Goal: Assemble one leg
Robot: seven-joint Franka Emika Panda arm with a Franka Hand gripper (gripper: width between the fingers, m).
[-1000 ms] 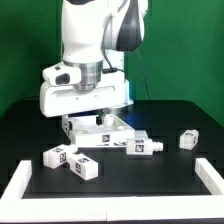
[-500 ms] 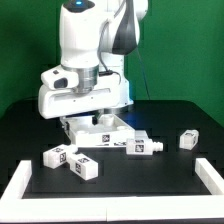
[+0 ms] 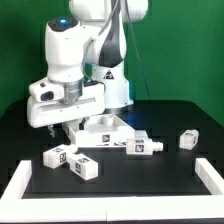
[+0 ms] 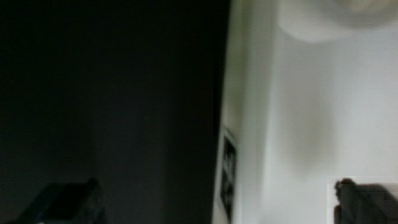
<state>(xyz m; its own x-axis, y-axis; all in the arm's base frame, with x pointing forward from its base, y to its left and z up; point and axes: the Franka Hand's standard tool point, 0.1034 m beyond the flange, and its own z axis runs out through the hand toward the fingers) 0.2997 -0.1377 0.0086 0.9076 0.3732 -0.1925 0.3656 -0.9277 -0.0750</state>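
Since a second ago the arm [image 3: 78, 45] has swung toward the exterior view's left, carrying its broad white wrist block [image 3: 65, 101] from above the tabletop [image 3: 102, 131] to a spot over that panel's left edge; the loose parts lie where they lay before. The tool [image 4: 217, 196] is spread wide. In the wrist view its two dark fingertips [image 4: 68, 200] stand far apart with nothing pinched between them. Beneath them that view is split between black counter and the white face of the tabletop, whose edge carries a marker tag [image 4: 230, 165]. From the exterior view a fingertip shows below the wrist block, and the fingers hang just above the counter [image 3: 150, 190]. The tabletop lies flat near the middle of the counter, close to the robot's base. Four short white legs, each with tags, lie loose around it. The nearest leg [image 3: 140, 147] lies on its side just beside the tabletop's front corner on the exterior view's right; whether they touch cannot be told. The right leg [image 3: 187, 140] sits well apart, farther toward that same side. The left leg [image 3: 57, 155] and the front leg [image 3: 84, 168] lie near each other in front of the tabletop, toward the exterior view's left. A raised white rim [image 3: 20, 182] borders the counter.
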